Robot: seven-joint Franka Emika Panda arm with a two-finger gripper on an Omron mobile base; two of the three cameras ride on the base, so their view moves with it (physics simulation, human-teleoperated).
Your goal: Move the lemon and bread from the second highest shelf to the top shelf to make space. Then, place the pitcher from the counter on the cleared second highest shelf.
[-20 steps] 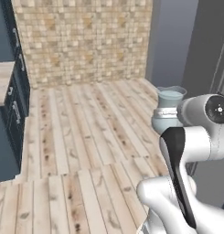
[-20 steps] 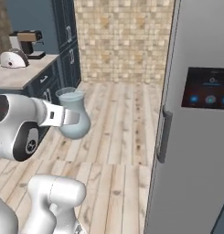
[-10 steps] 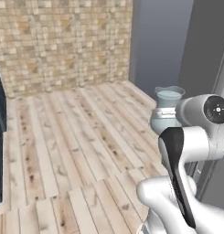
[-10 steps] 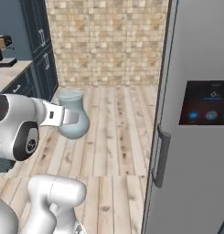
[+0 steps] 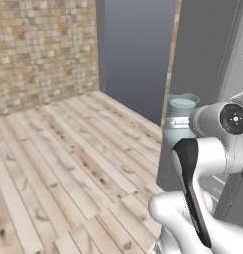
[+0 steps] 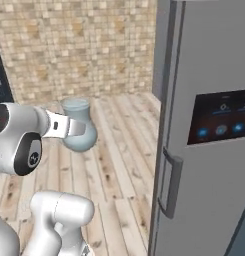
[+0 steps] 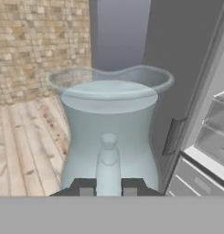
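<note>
Facing fridge door (image 6: 209, 125), pitcher (image 7: 111, 132) gripped

A pale wooden plank floor (image 5: 68, 163) runs back to a tan stone-tile wall (image 6: 79, 47) at the far side. On the right stands a tall grey refrigerator (image 6: 209, 60) with a dark touch panel (image 6: 219, 122) and a vertical handle (image 6: 169, 182). In the hand view its open door (image 7: 177, 59) shows shelves (image 7: 214, 137) on the right. A plain grey wall (image 5: 135, 49) sits beyond.

Simulated home kitchen, tall grey fridge (image 6: 204, 125) with touch panel (image 6: 219, 116), stone-tile wall (image 6: 79, 45), plank floor (image 5: 58, 158)
</note>
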